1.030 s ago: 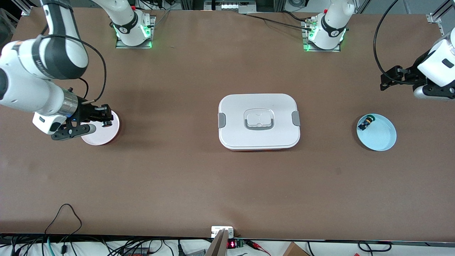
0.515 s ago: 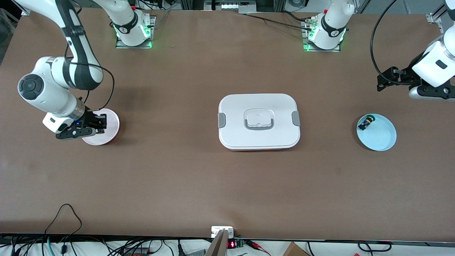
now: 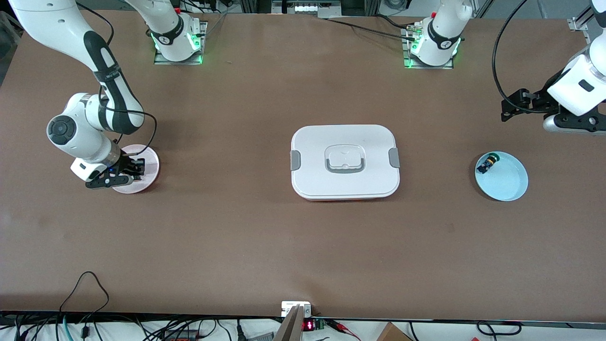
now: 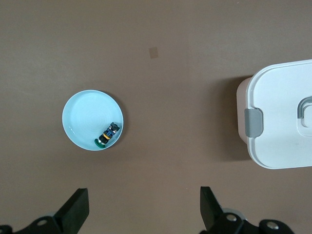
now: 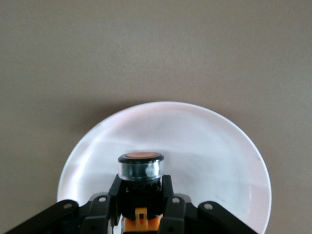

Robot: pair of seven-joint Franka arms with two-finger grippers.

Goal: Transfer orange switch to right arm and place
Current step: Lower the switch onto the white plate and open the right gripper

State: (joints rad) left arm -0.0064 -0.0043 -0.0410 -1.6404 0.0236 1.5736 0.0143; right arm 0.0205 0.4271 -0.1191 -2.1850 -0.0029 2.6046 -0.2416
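My right gripper [image 3: 134,169] is shut on the orange switch [image 5: 140,168], a black body with a clear collar and an orange round end. It holds the switch low over the pink plate [image 3: 149,161], which also shows in the right wrist view [image 5: 204,141]. I cannot tell whether the switch touches the plate. In the front view the fingers hide the switch. My left gripper [image 3: 513,105] is open and empty, up in the air over the left arm's end of the table, and also shows in the left wrist view [image 4: 144,207]. The left arm waits.
A light blue plate [image 3: 509,182] holds a small black switch with a green cap [image 3: 487,164]; both show in the left wrist view, plate [image 4: 83,114] and switch [image 4: 108,135]. A white lidded container [image 3: 345,137] with grey latches sits mid-table.
My right arm has swung and brought its gripper down with the switch, lower over the pink plate. The left gripper shifted only slightly.
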